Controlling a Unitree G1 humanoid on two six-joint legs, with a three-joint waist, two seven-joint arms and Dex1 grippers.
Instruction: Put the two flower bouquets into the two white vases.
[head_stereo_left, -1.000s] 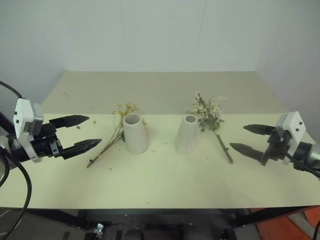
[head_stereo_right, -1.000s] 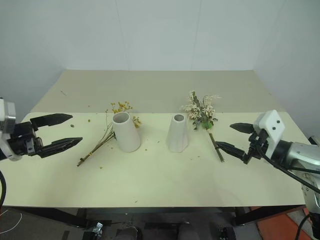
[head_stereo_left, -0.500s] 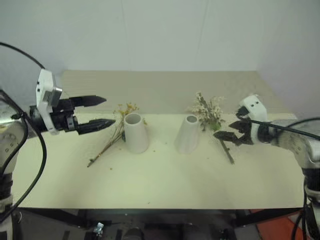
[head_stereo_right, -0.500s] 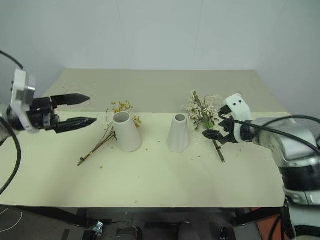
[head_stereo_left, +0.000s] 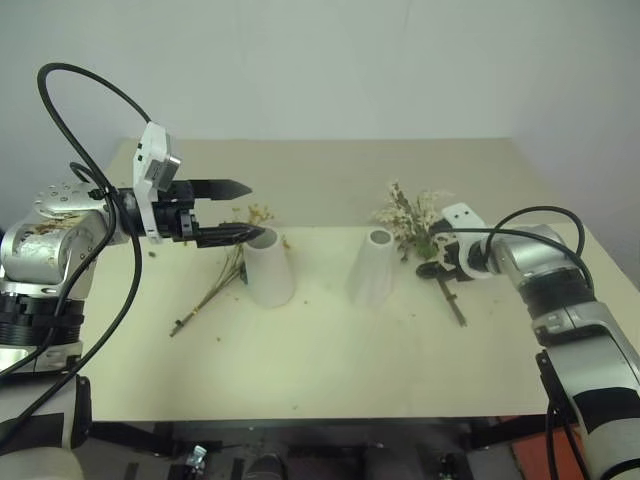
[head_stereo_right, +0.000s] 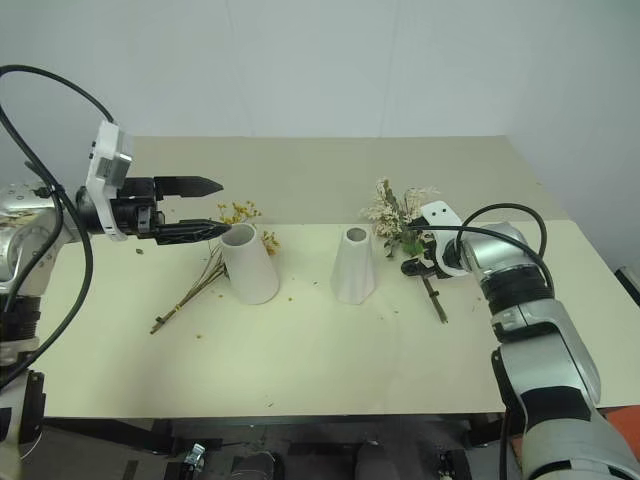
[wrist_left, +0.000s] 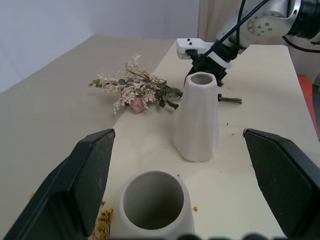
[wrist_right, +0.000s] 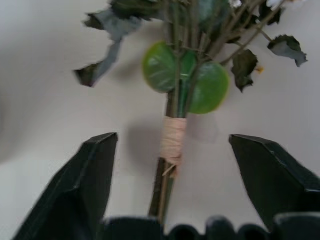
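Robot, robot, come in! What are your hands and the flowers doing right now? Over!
Right gripper open, astride the white bouquet's tied stems, no grip yet. Left gripper open, above left vase. Yellow bouquet flat on table. Both vases upright, empty. Nothing blocking.

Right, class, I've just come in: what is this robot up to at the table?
Both bouquets lie on the table, both white vases empty. The right gripper straddles the white-and-green bouquet at its wrapped stems, jaws open, nothing gripped. The left gripper hovers open over the left vase, beside the yellow bouquet.

Two white vases (head_stereo_left: 269, 268) (head_stereo_left: 374, 267) upright mid-table; yellow bouquet (head_stereo_left: 222, 280) lying left, white-pink bouquet (head_stereo_left: 415, 226) lying right
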